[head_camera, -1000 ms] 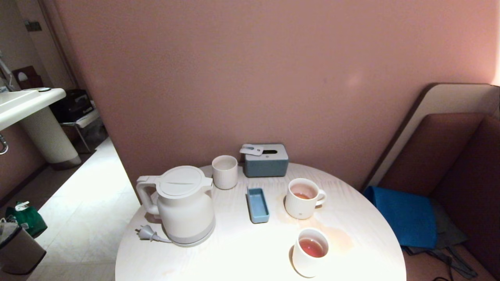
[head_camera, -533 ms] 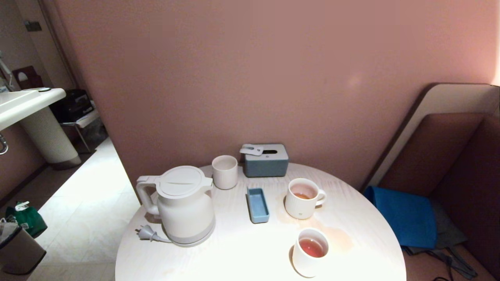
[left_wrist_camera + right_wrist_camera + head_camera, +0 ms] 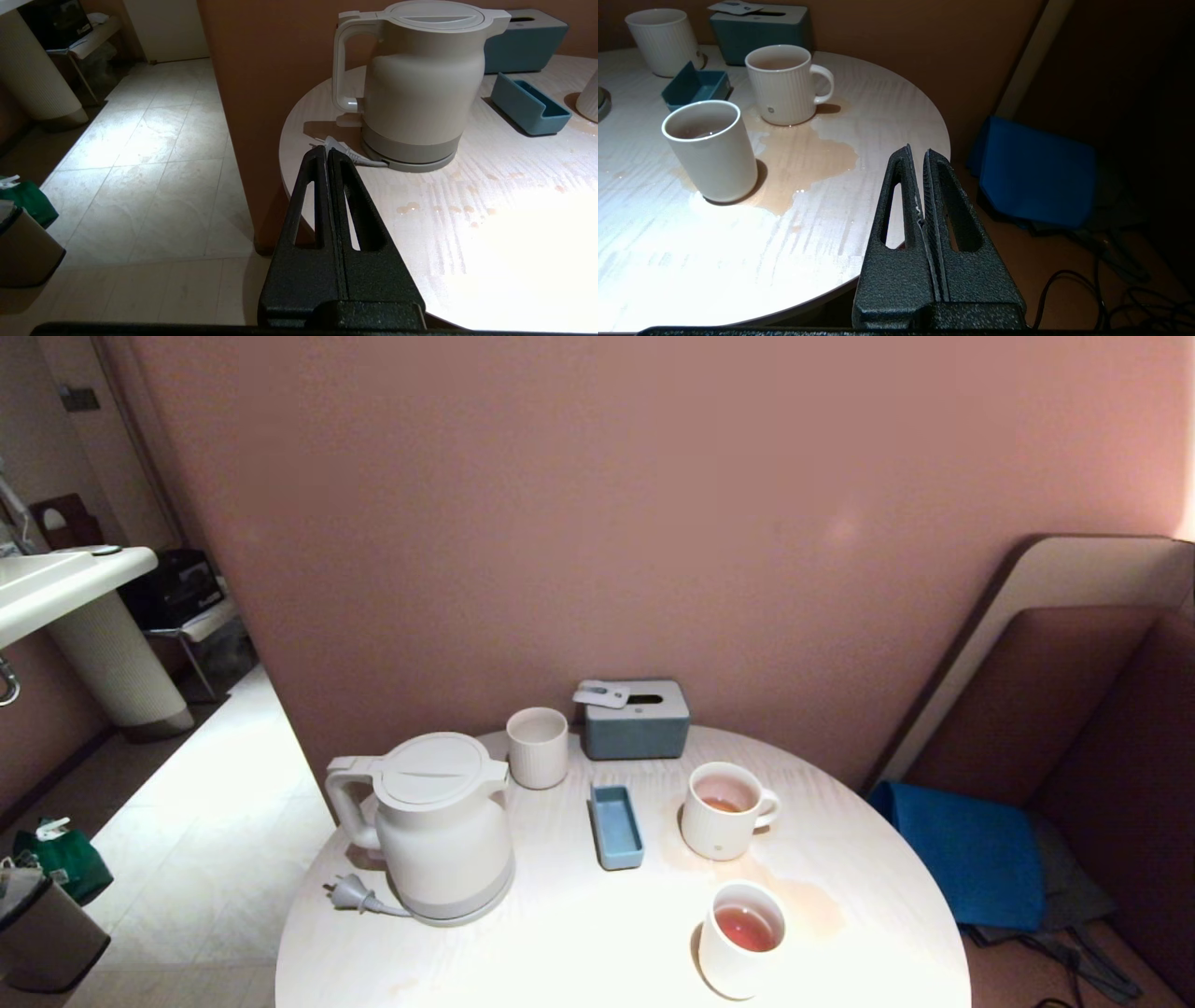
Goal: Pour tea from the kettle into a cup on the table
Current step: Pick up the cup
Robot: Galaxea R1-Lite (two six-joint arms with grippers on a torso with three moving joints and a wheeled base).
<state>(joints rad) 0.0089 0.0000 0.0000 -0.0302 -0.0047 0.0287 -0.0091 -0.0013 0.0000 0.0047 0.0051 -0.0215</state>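
Left tool (image 3: 327, 151) clenched, empty, held off the desk's (image 3: 579, 933) near-left edge, over the floor. Kettle (image 3: 439, 826) stands upright just ahead of its tips, on the desk, lid shut, handle to the left; plug (image 3: 343, 151) lies at the kettle's base, right past the tips.

Right tool (image 3: 917, 154) clenched, empty, held off the desk's near-right edge. Ahead of it and to its left: plain cup (image 3: 712, 149) nearest, holding tea (image 3: 744, 928). Beyond that, the ribbed mug (image 3: 782, 84), handle turned to the right, a little tea in it. A tea puddle (image 3: 803, 158) spreads on the desk between the two, touching both bases.

Farther from both tools: blue tray (image 3: 616, 826) between kettle and mug, ribbed tumbler (image 3: 538, 747) and grey-blue box (image 3: 637, 719) at the wall. Small drops (image 3: 439, 207) on the desk near the left tool.

Neither tool appears in the head view.
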